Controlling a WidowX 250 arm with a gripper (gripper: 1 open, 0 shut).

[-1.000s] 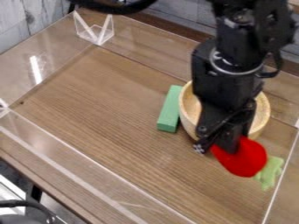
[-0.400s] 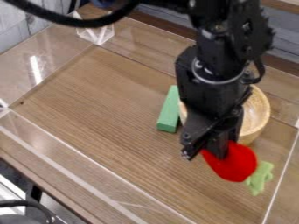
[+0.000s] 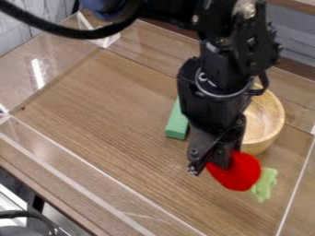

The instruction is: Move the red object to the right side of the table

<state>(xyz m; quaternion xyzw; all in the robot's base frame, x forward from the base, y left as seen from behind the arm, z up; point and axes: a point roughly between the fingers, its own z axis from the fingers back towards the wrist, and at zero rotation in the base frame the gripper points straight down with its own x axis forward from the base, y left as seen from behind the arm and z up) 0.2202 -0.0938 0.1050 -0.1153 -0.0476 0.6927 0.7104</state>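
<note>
Black and bulky, the gripper (image 3: 216, 164) points steeply down near the right-hand end of the table (image 3: 99, 129), and its dark fingers (image 3: 201, 162) are clamped on the red object (image 3: 235, 171), a small round soft-looking toy strawberry. A pale green leafy bit sticks out of the strawberry on the side facing the right wall, and the strawberry sits low over the wood-grain surface, close to the front right corner; whether its underside touches the tabletop cannot be told from this view. Just behind the strawberry, partly hidden by the arm (image 3: 227, 64), stands a light wooden bowl (image 3: 268, 124), and to the left of that bowl lies a green rectangular block (image 3: 178, 123), its long side running toward the back of the table, with only a little of its far end covered by the gripper's body. Low clear acrylic walls (image 3: 50, 69) edge the tabletop, and at the far back left corner a small clear stand-like piece (image 3: 101, 35) rests by the wall, well apart from everything else.
</note>
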